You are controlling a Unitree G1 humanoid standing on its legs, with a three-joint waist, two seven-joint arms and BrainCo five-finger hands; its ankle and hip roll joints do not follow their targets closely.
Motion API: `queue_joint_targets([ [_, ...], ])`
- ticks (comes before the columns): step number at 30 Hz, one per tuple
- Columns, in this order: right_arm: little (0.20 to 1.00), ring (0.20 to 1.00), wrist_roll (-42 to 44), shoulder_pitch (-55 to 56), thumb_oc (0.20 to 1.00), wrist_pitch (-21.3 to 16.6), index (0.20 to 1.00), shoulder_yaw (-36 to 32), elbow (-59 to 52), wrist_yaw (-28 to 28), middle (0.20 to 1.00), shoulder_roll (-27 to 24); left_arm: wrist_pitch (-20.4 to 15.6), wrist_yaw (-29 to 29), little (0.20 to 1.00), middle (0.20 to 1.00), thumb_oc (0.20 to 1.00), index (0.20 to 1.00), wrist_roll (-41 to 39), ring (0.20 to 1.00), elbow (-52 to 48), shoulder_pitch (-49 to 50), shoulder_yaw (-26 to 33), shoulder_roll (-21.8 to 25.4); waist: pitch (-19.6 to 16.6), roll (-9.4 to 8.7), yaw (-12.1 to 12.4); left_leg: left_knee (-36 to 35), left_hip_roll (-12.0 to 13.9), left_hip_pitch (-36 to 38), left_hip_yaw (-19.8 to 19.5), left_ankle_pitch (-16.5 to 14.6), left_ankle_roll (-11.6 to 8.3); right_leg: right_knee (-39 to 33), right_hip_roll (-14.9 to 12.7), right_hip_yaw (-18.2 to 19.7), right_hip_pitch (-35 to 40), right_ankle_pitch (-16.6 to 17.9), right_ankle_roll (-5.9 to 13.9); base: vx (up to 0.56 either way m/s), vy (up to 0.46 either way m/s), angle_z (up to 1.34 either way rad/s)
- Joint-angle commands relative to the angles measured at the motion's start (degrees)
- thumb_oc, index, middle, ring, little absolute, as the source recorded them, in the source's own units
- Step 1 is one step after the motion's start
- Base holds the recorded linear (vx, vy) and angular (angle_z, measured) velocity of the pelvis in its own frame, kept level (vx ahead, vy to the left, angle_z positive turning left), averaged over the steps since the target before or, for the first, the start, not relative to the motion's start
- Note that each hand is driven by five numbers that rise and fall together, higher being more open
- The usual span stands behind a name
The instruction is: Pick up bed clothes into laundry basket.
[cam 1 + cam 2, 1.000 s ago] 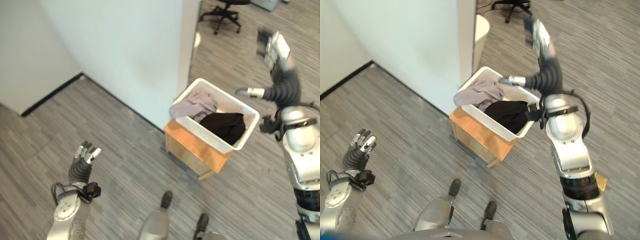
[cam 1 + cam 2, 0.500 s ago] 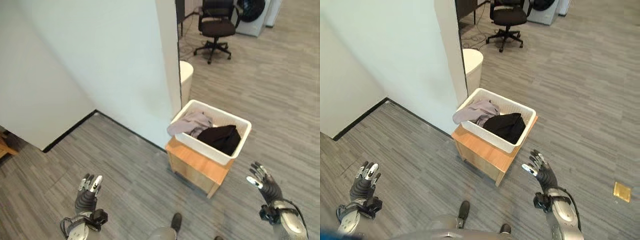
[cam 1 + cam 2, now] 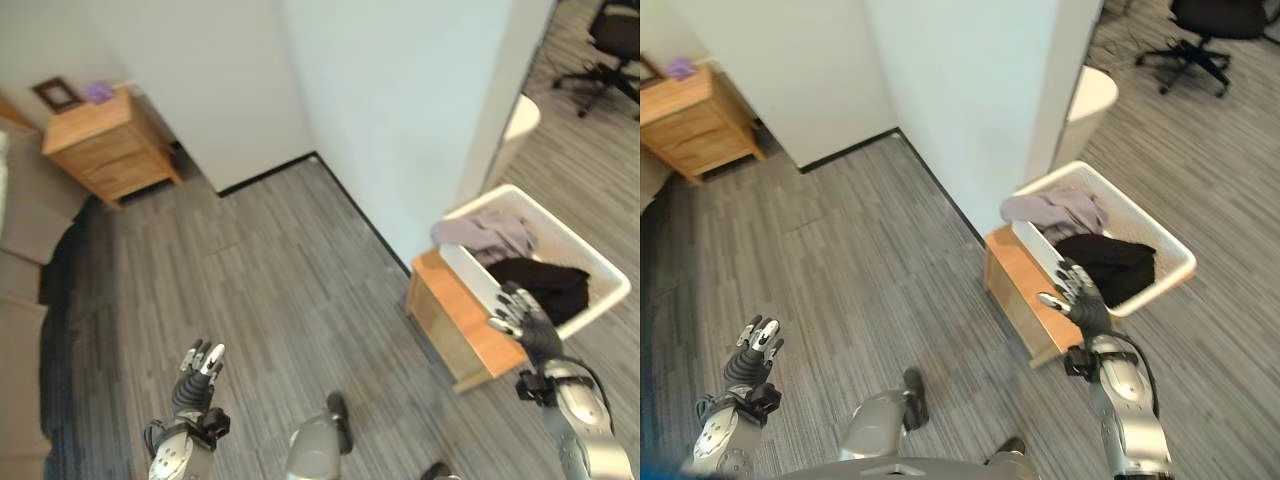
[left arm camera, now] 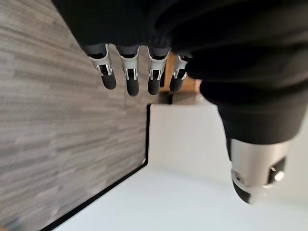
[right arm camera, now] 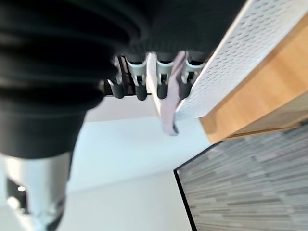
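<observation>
**Both hands empty, clothes in basket**

The white perforated plastic laundry basket (image 3: 1172, 262) on a low wooden surface (image 3: 1018, 285) holds grey (image 3: 1065, 210) and black clothes (image 3: 1110, 262). The right hand (image 3: 1080, 296) hovers beside it, fingers straight; the left hand (image 3: 197, 370) is open above the floor.

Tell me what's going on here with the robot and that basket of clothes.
The robot stands on a grey floor by a white laundry basket that sits on a small wooden stand. A grey garment and a black garment lie in the basket. Both hands are open and hold nothing: the right hand is raised near the basket, and the left hand is up over bare floor. A wooden nightstand stands against the far wall.
</observation>
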Motion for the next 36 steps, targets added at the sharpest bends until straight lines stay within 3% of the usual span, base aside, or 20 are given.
queue_joint_targets([
  [1, 1.0, 1.0, 0.26, -4.9, 1.0, -3.59, 1.0, -0.82, 1.13, -1.7, 1.0, 1.33, -3.16, 2.05, 1.0, 1.0, 1.0, 1.0, 1.3, 1.0, -4.1, -3.45, 2.47, 3.93, -2.8, 0.72, 0.84, -8.44, -0.87, 4.66, -4.51, -2.89, -3.09, 5.87, -1.21, -0.94, -4.65, -3.81, -2.51, 0.16, 0.234, 1.3],
  [3, 1.0, 1.0, 1.39, -6.81, 1.0, -3.64, 1.0, 0.84, 2.08, -1.41, 1.0, 1.9, -3.32, 4.33, 1.0, 1.0, 1.0, 1.0, 1.8, 1.0, -4.05, -3.45, 3.51, 3.47, -3.25, 1.81, 1.56, -9.99, -4.85, 6.01, -8.5, -4.62, -0.64, 15.9, -6.97, -1.87, -5.09, -1.18, 0.15, 0.27, 0.362, 1.55],
  [4, 1.0, 1.0, 1.52, -7.77, 1.0, -3.51, 1.0, 1.59, 1.72, -1.35, 1.0, 2.26, -3.23, 5.29, 1.0, 1.0, 1.0, 1.0, 2.36, 1.0, -4.82, -3.22, 4.01, 3.47, -3.1, 1.86, 1.14, -10.97, -7.12, 7.91, -9.86, -6.33, 1.37, 23.43, -10.95, -0.4, -6.19, 2.92, 2.53, 0.32, 0.378, 1.1],
  [6, 1.0, 1.0, 2.19, -8.08, 1.0, -3.8, 1.0, 3.07, 0.91, -1.18, 1.0, 3.47, -3.53, 6.77, 1.0, 1.0, 1.0, 1.0, 3.96, 1.0, -4.6, -3.55, 3.54, 4.55, -1.89, 2.08, -0.98, -13.41, -10.57, 10.85, -13.62, -7.48, 4.69, 37.25, -15.74, 9.54, -9.8, 8.45, 5.5, 0.21, 0.293, 1.31],
  [7, 1.0, 1.0, 2.28, -7.73, 1.0, -3.87, 1.0, 3.48, 1.09, -1.04, 1.0, 4.04, -3.71, 6.98, 1.0, 1.0, 1.0, 1.0, 4.34, 1.0, -4.32, -3.98, 2.66, 5.05, -0.92, 2.45, -2.35, -14.45, -11.46, 11.89, -16.04, -7.28, 5.43, 41.63, -15.26, 16.62, -14.08, 8.84, 5.83, -0.03, 0.119, 1.95],
  [8, 1.0, 1.0, 1.92, -7.09, 1.0, -4.1, 1.0, 3.36, 1.22, -1.19, 1.0, 4.17, -4.09, 7.13, 1.0, 1.0, 1.0, 1.0, 4.31, 1.0, -3.73, -4.57, 1.37, 5.43, -0.49, 3.34, -3.56, -15.0, -10.9, 11.62, -17.6, -5.84, 5.79, 43.87, -11.11, 22.53, -18.84, 7.91, 4.34, -0.06, -0.069, 1.49],
  [9, 1.0, 1.0, 1.36, -6.24, 1.0, -4.0, 1.0, 2.42, 1.06, -1.37, 1.0, 3.84, -4.51, 7.09, 1.0, 1.0, 1.0, 1.0, 4.49, 1.0, -3.74, -5.34, 0.21, 5.86, -0.57, 3.99, -4.82, -15.13, -10.55, 11.53, -21.56, -5.28, 5.26, 41.53, -5.47, 29.99, -21.72, 5.83, 3.3, 0.05, -0.156, 1.01],
  [10, 1.0, 1.0, 1.1, -5.44, 1.0, -3.7, 1.0, 2.0, 1.27, -1.63, 1.0, 3.43, -4.65, 6.94, 1.0, 1.0, 1.0, 1.0, 4.32, 1.0, -4.2, -6.07, -0.68, 6.02, -0.67, 4.34, -5.73, -15.7, -10.72, 12.16, -25.49, -5.08, 4.37, 37.59, -2.18, 35.9, -23.52, 3.85, 2.34, 0.22, -0.183, 1.0],
  [11, 1.0, 1.0, 1.4, -5.05, 1.0, -3.55, 1.0, 1.83, 1.17, -1.74, 1.0, 3.56, -4.6, 6.69, 1.0, 1.0, 1.0, 1.0, 4.22, 1.0, -5.02, -6.19, -1.0, 5.82, -0.34, 3.98, -5.68, -15.66, -11.25, 12.56, -27.49, -5.51, 4.0, 34.83, -2.96, 37.11, -23.66, 3.45, 2.14, 0.26, -0.226, 1.95],
  [13, 1.0, 1.0, 2.52, -4.87, 1.0, -3.63, 1.0, 1.5, 1.57, -1.36, 1.0, 4.25, -4.92, 6.44, 1.0, 1.0, 1.0, 1.0, 4.66, 1.0, -6.01, -6.49, -1.48, 6.04, -0.35, 2.98, -6.57, -15.23, -11.52, 11.6, -32.37, -6.28, 2.74, 21.68, -2.85, 40.39, -22.67, 3.14, 2.05, 0.24, -0.297, 2.8],
  [14, 1.0, 1.0, 2.63, -4.65, 1.0, -3.55, 1.0, 0.92, 1.72, -1.23, 1.0, 4.3, -4.95, 6.32, 1.0, 1.0, 1.0, 1.0, 5.09, 1.0, -6.1, -6.92, -1.94, 6.37, -0.62, 2.29, -7.74, -14.79, -11.96, 11.53, -35.39, -7.01, 2.32, 15.02, -0.31, 46.1, -21.77, 1.72, 2.46, 0.32, -0.287, 2.58],
  [16, 1.0, 1.0, 3.98, -2.63, 1.0, -4.03, 1.0, 0.16, 1.94, -0.54, 1.0, 3.56, -5.55, 6.05, 1.0, 1.0, 1.0, 1.0, 4.86, 1.0, -5.46, -8.22, -4.05, 6.98, -0.4, -0.38, -9.45, -12.07, -13.76, 10.6, -45.07, -8.42, 1.5, 10.27, 7.55, 63.65, -19.55, 0.08, 2.59, 0.28, -0.354, 1.73],
  [20, 1.0, 1.0, 5.16, -1.91, 1.0, -3.16, 1.0, 0.62, 1.88, 0.86, 1.0, 2.25, -5.69, 5.06, 1.0, 1.0, 1.0, 1.0, 3.49, 1.0, -7.1, -6.67, -4.12, 4.17, -1.38, -1.89, -8.09, -11.44, -12.42, 8.8, -49.47, -7.59, 0.15, 8.12, 7.21, 57.98, -17.87, 1.12, 0.91, 0.1, -0.404, 1.71],
  [22, 1.0, 1.0, 5.92, -1.93, 1.0, -2.9, 1.0, 0.37, 1.78, 1.13, 1.0, 1.04, -5.87, 5.25, 1.0, 1.0, 1.0, 1.0, 1.22, 1.0, -7.12, -4.91, -3.3, 2.05, -1.7, -2.56, -6.79, -10.54, -10.68, 7.3, -51.84, -6.54, -1.01, 7.51, 8.45, 55.84, -17.16, 0.3, -0.26, 0.07, -0.382, 0.52],
  [25, 1.0, 1.0, 7.1, -1.63, 1.0, -3.21, 1.0, -0.47, 1.68, 0.83, 1.0, 0.01, -5.57, 5.56, 1.0, 1.0, 1.0, 1.0, -0.61, 1.0, -6.29, -4.16, -3.45, 0.82, -1.54, -2.94, -6.65, -9.32, -9.56, 5.2, -52.07, -5.31, -2.12, 6.14, 8.36, 51.47, -15.66, 0.09, -1.23, -0.01, -0.29, 0.6],
  [26, 1.0, 1.0, 6.48, -1.93, 1.0, -4.55, 1.0, -2.16, 1.97, -1.44, 1.0, -1.08, -4.66, 6.12, 1.0, 1.0, 1.0, 1.0, -1.72, 1.0, -3.57, -5.08, -5.32, 0.93, -0.73, -3.72, -8.22, -7.99, -6.1, 2.83, -36.61, -3.96, -2.2, 5.54, 6.03, 42.69, -13.89, -0.19, -0.95, -0.07, -0.358, 1.14],
  [27, 1.0, 1.0, 6.47, -1.96, 1.0, -4.56, 1.0, -2.15, 2.0, -1.47, 1.0, -1.05, -4.64, 6.12, 1.0, 1.0, 1.0, 1.0, -1.72, 1.0, -3.56, -5.11, -5.31, 0.96, -0.7, -3.76, -8.15, -7.88, -6.11, 2.83, -36.54, -4.06, -2.19, 5.52, 6.01, 42.74, -13.87, -0.21, -0.93, -0.12, -0.332, 1.67],
  [29, 1.0, 1.0, 6.69, -1.54, 1.0, -5.2, 1.0, -2.72, 1.87, -1.9, 1.0, -0.18, -4.5, 6.11, 1.0, 1.0, 1.0, 1.0, -0.56, 1.0, -2.85, -5.23, -5.58, 1.84, -0.52, -4.45, -9.12, -4.69, -4.42, 3.98, -26.03, -6.47, -1.58, 5.11, 4.72, 37.79, -13.27, 0.04, -0.87, -0.13, -0.189, 2.19],
  [32, 1.0, 1.0, 6.35, 1.28, 1.0, -4.96, 1.0, -4.13, 1.36, -1.45, 1.0, 1.98, -4.07, 5.35, 1.0, 1.0, 1.0, 1.0, 0.7, 1.0, -3.47, -4.67, -5.2, 2.36, -1.67, -4.31, -10.28, -5.12, -5.04, 6.32, -21.91, -8.35, -1.58, 4.67, 4.49, 32.64, -12.74, -0.6, -1.11, -0.1, -0.106, 1.26],
  [36, 1.0, 1.0, 6.09, 2.63, 1.0, -4.17, 1.0, -3.35, 1.26, -1.15, 1.0, 3.29, -3.82, 5.67, 1.0, 1.0, 1.0, 1.0, 1.6, 1.0, -4.11, -3.89, -5.27, 1.62, -3.12, -2.92, -10.5, -13.03, -5.05, 7.92, -22.64, -5.28, -2.17, 3.58, 5.45, 30.3, -12.01, -0.23, -0.69, 0.02, 0.013, 0.8],
])
